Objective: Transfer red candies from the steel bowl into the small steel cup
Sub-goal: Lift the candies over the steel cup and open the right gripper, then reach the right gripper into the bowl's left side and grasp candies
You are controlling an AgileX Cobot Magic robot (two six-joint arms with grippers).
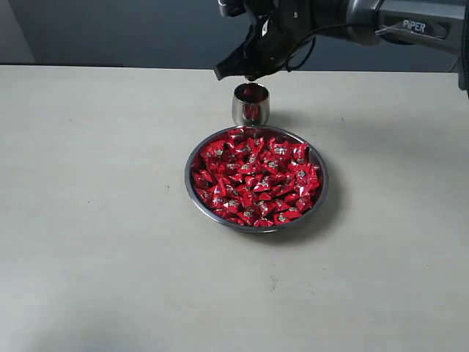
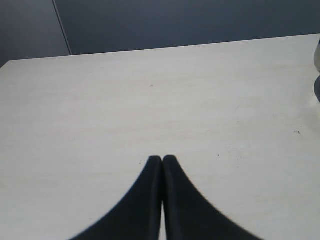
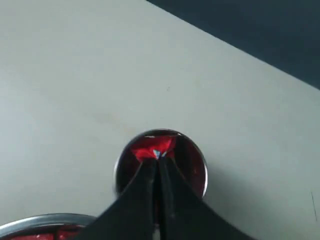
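Note:
The steel bowl (image 1: 322,192) sits mid-table, heaped with red candies (image 1: 256,176). Just behind it stands the small steel cup (image 1: 250,111), red showing inside. My right gripper (image 1: 233,72) hangs just above the cup's mouth. In the right wrist view it (image 3: 159,159) is shut, with a bright red candy (image 3: 147,147) pinched at its tips over the cup (image 3: 200,162). The bowl's rim (image 3: 45,220) shows at that view's edge. My left gripper (image 2: 162,159) is shut and empty over bare table, out of the exterior view.
The pale table (image 1: 88,220) stretches wide to the left, right and front of the bowl. A dark wall (image 1: 110,29) runs behind the table's far edge. The right arm (image 1: 410,26) reaches in from the upper right.

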